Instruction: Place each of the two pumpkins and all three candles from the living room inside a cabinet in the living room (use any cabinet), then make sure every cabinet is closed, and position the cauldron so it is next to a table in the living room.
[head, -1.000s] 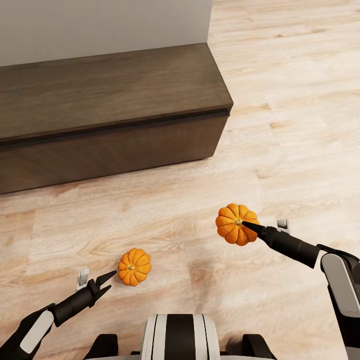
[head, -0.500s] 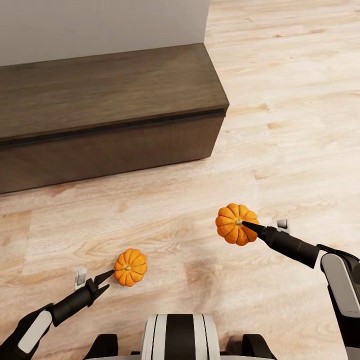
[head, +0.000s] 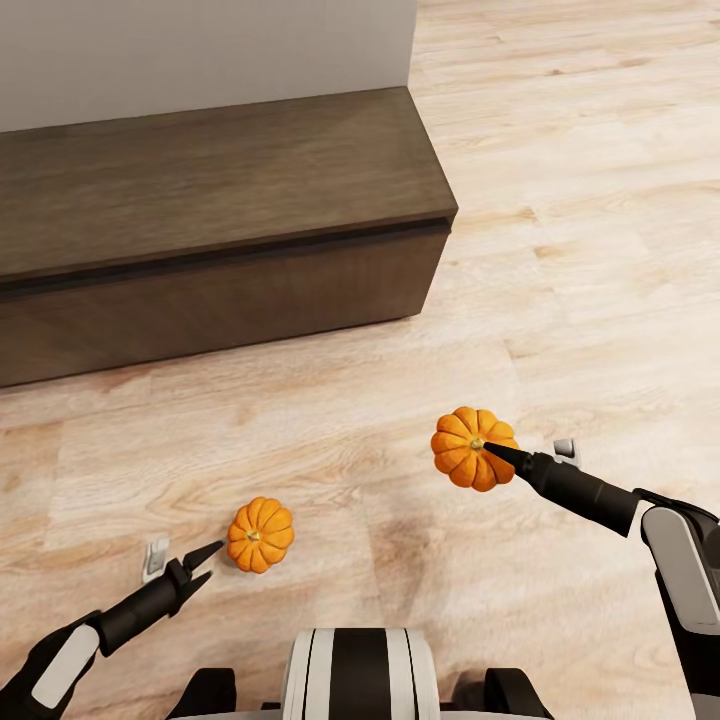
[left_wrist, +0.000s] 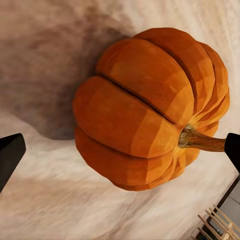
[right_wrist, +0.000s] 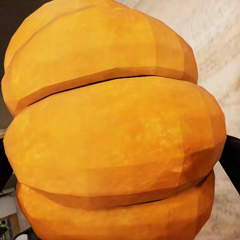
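One orange pumpkin (head: 260, 535) rests on the wooden floor in the head view, just past my left gripper (head: 208, 562). That gripper is open. In the left wrist view this pumpkin (left_wrist: 150, 110) lies between the two spread fingertips (left_wrist: 10, 150), touching neither. My right gripper (head: 490, 452) is shut on the second pumpkin (head: 468, 447), which looms large in the right wrist view as pumpkin (right_wrist: 115, 130). The long low dark-brown cabinet (head: 220, 250) stands closed beyond both pumpkins. Candles, cauldron and table are out of view.
A pale wall (head: 200, 50) rises behind the cabinet. Light wooden floor (head: 580, 200) stretches to the right of the cabinet's end and in front of it. My own base (head: 360, 675) shows at the bottom of the head view.
The head view has shifted slightly, so the cabinet and floor pumpkin sit a little further left. My left gripper has drawn back slightly from the floor pumpkin. The right gripper and its pumpkin have not moved.
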